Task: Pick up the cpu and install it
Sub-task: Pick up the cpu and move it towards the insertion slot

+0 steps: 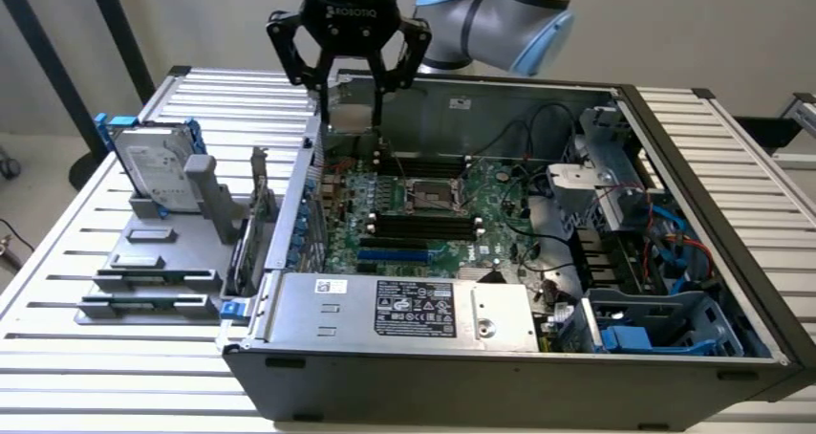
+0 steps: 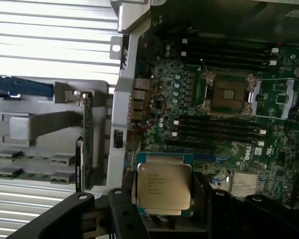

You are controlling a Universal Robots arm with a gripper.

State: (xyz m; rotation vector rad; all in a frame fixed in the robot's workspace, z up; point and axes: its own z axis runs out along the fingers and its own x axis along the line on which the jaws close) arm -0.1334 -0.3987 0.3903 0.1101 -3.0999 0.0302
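From where I stand, the end effector [image 1: 352, 96] hangs over the rear edge of the open case [image 1: 510, 381]. Its fingers are closed partway on the cpu [image 1: 354, 112], pinching two opposite edges. I take it that grip keeps the chip flat, with its metal top toward the wrist and its underside free. The case lies on its side on the tabletop [image 1: 64, 281], so the motherboard [image 1: 491, 219] faces upward. Its socket [image 1: 431, 197] is bare, with the frame open. The cpu is in the air, well apart from the socket and not yet over it.
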